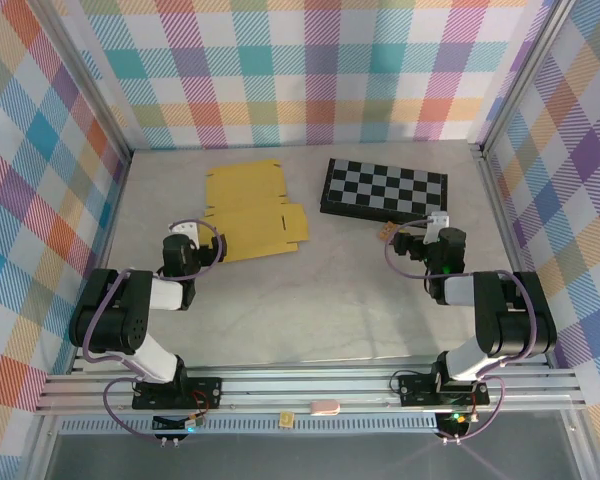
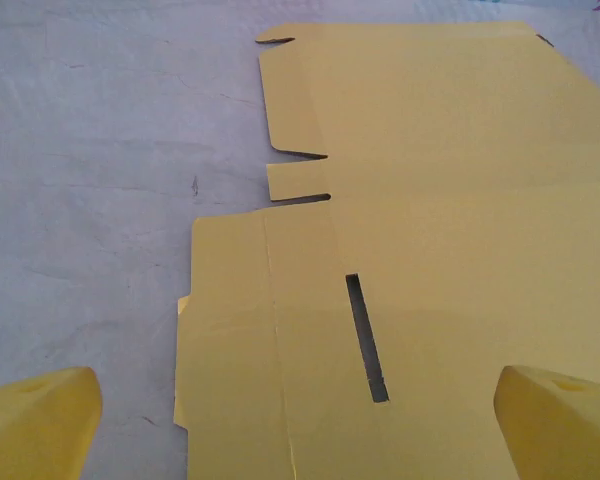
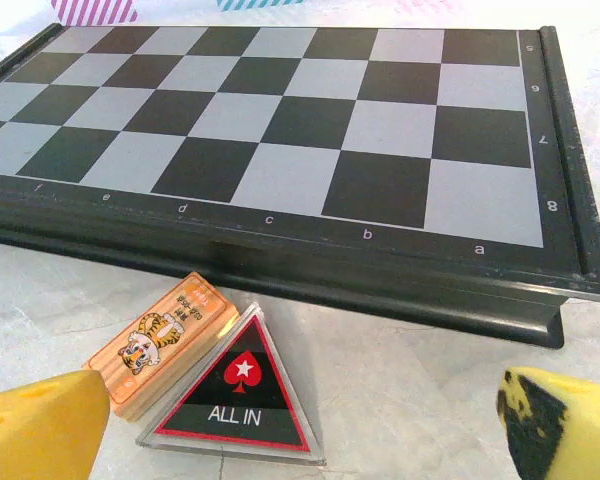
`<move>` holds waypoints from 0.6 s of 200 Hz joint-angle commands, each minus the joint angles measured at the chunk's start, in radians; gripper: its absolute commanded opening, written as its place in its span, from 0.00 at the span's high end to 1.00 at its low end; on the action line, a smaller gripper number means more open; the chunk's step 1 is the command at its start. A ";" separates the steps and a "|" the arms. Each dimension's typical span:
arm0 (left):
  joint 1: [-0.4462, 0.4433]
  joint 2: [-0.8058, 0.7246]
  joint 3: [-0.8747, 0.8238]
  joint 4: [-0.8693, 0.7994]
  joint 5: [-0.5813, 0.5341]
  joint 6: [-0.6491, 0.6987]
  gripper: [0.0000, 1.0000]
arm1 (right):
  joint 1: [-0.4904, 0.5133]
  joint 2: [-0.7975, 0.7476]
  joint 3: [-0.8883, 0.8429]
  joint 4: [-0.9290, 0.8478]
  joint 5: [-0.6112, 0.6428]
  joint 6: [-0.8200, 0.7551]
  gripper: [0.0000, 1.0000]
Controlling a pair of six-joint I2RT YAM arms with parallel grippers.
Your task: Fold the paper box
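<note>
**Near field.** In the left wrist view only the yellow tips of the fingers (image 2: 40,425) entered at the lower corners. The frame cut off the near and right margins of the sheet. The left pincer (image 2: 298,430) stood released, jaws wide apart, low over the near edge of the paper box (image 2: 430,200). Contact with the card could not be judged. The right pincer (image 3: 300,430), well to the right of the box, was likewise released and grasped nothing. Just ahead of it lay an orange block (image 3: 165,340) printed with a tiger, and a triangular token (image 3: 242,390) marked "ALL IN". From above these two were too small to make out.

**The box.** It was a mustard-yellow die-cut sheet, unfolded and flat on the surface (image 1: 310,300). It showed score lines, one narrow slot, and a small tab between two notches on its left edge.

**Clearance.** Bare surface lay nearer than the box, between the arms. A strip remained to the left of the box before the plaid wall (image 1: 50,180). The checkered board (image 1: 383,188) sat right of the box, apart from it. Beyond the box a narrow margin ran along the back wall.
</note>
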 commanded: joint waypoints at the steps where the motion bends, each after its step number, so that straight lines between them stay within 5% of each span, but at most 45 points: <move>1: -0.006 -0.006 0.019 0.012 -0.012 0.011 0.00 | 0.005 0.002 0.015 0.020 0.000 -0.003 0.01; 120: -0.005 -0.006 0.023 0.007 -0.010 0.011 0.00 | 0.005 -0.001 0.015 0.021 0.001 -0.003 0.01</move>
